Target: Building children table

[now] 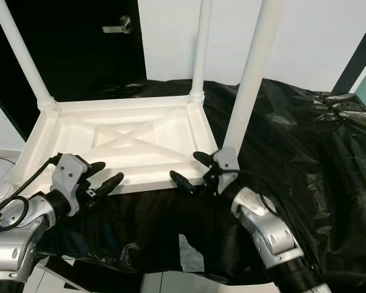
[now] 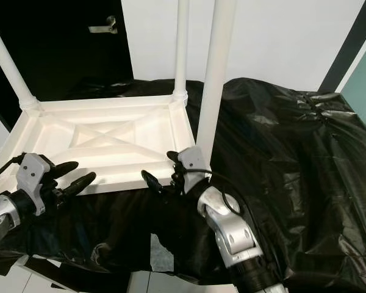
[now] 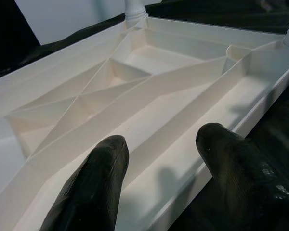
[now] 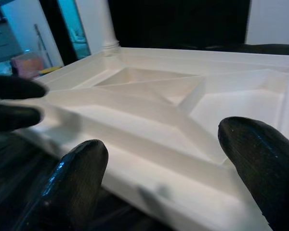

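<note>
While the upturned white table lies on black plastic sheeting, four legs stand up from it. The left gripper and right gripper hover at its near edge, fingers spread wide, holding nothing.

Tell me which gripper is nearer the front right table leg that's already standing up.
Right. The right gripper sits open at the tabletop corner beside that front leg; the left gripper is open at the opposite near corner.
</note>
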You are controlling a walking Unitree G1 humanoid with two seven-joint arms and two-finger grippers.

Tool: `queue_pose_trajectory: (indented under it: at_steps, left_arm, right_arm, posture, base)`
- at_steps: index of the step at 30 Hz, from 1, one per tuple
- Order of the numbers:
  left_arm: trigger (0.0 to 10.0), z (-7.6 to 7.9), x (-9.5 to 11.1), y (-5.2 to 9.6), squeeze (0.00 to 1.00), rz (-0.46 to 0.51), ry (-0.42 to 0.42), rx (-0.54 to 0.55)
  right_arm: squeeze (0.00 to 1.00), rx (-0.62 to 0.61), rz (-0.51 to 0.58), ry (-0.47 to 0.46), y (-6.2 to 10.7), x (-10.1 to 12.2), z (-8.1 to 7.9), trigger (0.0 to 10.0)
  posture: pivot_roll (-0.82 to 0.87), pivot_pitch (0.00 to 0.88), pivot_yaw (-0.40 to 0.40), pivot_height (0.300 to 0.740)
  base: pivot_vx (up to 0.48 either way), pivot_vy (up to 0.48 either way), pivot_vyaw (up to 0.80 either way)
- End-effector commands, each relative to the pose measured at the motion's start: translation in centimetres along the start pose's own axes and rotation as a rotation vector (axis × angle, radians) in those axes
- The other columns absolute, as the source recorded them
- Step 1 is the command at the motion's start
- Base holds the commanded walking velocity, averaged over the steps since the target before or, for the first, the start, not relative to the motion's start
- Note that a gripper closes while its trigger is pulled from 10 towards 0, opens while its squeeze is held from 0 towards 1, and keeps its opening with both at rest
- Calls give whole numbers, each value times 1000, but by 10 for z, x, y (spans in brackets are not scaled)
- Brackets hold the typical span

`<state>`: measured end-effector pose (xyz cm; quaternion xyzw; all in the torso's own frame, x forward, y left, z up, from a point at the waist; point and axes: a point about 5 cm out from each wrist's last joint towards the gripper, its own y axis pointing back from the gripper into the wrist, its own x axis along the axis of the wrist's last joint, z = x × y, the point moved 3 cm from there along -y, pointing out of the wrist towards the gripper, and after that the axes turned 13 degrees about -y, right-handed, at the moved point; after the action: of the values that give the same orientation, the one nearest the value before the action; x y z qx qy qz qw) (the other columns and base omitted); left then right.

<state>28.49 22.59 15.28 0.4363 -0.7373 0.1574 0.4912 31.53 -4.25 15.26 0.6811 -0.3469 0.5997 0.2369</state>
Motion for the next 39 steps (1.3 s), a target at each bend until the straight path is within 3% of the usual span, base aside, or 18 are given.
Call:
queue_pose_trajectory:
  at_steps: [1,9,15,17,22,23,24,26,27,29,33,35,39]
  left_arm:
    - [10000,-16,-10,8,0,-59,-13,162]
    - [10000,-18,-18,18,0,-90,-21,179]
    - [10000,-20,-24,26,0,-125,-42,156]
    - [10000,-28,-29,32,0,-151,-64,155]
    - [10000,-29,-30,34,0,-159,-70,152]
    - [10000,-30,-31,34,0,-165,-76,146]
    - [10000,-30,-31,34,0,-165,-76,146]
    - [10000,-30,-31,33,0,-165,-87,130]
    - [10000,-30,-31,33,0,-165,-87,130]
    - [10000,-28,-27,27,0,-146,-94,110]
    - [10000,-25,-23,20,0,-124,-96,92]
    - [10000,-19,-18,9,0,-91,-95,61]
    - [10000,-12,-11,-6,0,-53,-102,20]
  right_arm:
    - [0,-35,46,-14,-7,7,5,10000]
    - [0,-137,108,-19,-16,15,17,10000]
    - [0,-314,194,-4,-12,26,43,10000]
    - [0,-442,239,6,0,33,68,10000]
    - [0,-487,255,8,5,35,77,10000]
    - [0,-529,265,25,11,37,88,10000]
    - [0,-529,265,25,11,37,88,10000]
    - [0,-621,281,58,27,41,109,10000]
    - [0,-621,281,58,27,41,109,10000]
    - [0,-705,292,89,46,46,129,10000]
    - [0,-762,303,107,58,48,141,10000]
    - [0,-825,318,130,75,53,153,10000]
    - [0,-875,329,150,88,56,162,10000]
  posture:
    - [81,0,-51,740]
    - [80,0,-46,740]
    - [75,0,-35,740]
    - [70,0,-30,740]
    - [67,0,-26,740]
    - [65,0,-22,740]
    - [65,0,-22,740]
    - [59,0,-14,740]
    - [59,0,-14,740]
    - [56,0,-8,740]
    - [52,0,-3,740]
    - [46,0,2,740]
    - [41,0,7,740]
  base:
    - [0,0,0]
    - [0,0,0]
    - [0,0,0]
    - [0,0,0]
    - [0,0,0]
    - [0,0,0]
    - [0,0,0]
    - [0,0,0]
    - [0,0,0]
    - [0,0,0]
    - [0,0,0]
    - [0,0,0]
    - [0,0,0]
